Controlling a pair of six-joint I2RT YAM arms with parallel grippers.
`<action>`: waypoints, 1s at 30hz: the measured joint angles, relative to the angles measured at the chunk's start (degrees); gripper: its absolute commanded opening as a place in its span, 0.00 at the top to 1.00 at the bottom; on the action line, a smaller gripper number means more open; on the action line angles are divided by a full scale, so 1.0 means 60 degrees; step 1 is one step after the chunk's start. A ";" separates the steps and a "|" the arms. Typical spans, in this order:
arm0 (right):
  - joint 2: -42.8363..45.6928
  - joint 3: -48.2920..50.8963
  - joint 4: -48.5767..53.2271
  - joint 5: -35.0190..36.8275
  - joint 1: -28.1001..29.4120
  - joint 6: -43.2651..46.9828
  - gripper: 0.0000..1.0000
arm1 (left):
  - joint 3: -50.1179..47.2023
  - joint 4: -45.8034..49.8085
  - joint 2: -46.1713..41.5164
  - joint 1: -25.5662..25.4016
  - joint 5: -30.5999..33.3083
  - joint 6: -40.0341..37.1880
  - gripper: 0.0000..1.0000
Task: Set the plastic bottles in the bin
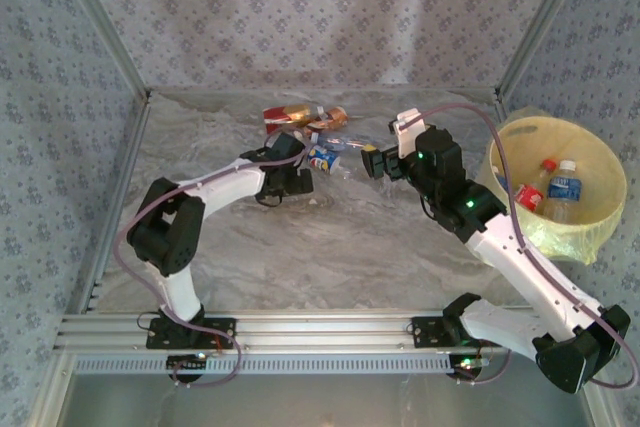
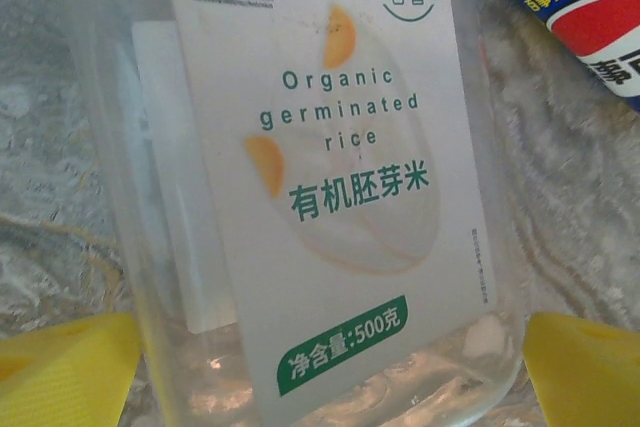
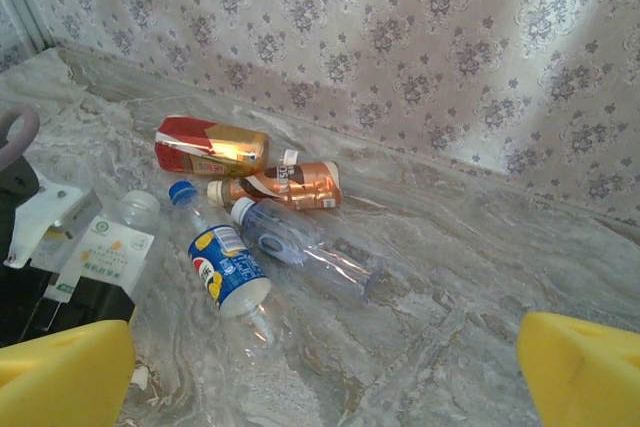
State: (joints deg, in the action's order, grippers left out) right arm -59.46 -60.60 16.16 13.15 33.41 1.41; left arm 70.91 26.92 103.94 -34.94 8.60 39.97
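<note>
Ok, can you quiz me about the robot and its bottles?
1. How many bottles can you see inside the yellow bin?
2. True or false: the right gripper is holding a bottle.
3. Which bottle sits between the fingers of the left gripper? A) orange-labelled bottle B) white-labelled rice bottle C) red-labelled bottle

Key: 1. Two: a red-capped bottle and a blue-labelled bottle. 2. False, it is open and empty. 3. B.
</note>
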 measured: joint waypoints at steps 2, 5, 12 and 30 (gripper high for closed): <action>0.0000 0.0000 0.0007 0.0029 0.0015 0.0029 0.00 | 0.0058 -0.0087 0.0102 0.0000 0.0000 0.0055 0.02; 0.0000 0.0000 0.0007 0.0036 0.0040 0.0062 0.00 | 0.0087 -0.0215 0.0146 0.0000 0.0000 0.0102 0.04; 0.0000 0.0000 0.0015 0.0106 0.0066 0.0109 0.00 | 0.0084 -0.0430 0.0142 0.0007 -0.0047 0.0087 0.19; -0.1213 0.0754 -0.0809 -0.0499 0.0302 -0.2452 0.00 | -0.3512 -0.2018 -0.2739 -0.0634 -0.1770 -0.1898 0.30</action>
State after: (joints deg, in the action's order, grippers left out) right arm -66.74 -56.07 11.31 10.15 35.22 -13.30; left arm 49.84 14.81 87.50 -38.74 -2.02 28.58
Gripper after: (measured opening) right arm 0.999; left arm 0.707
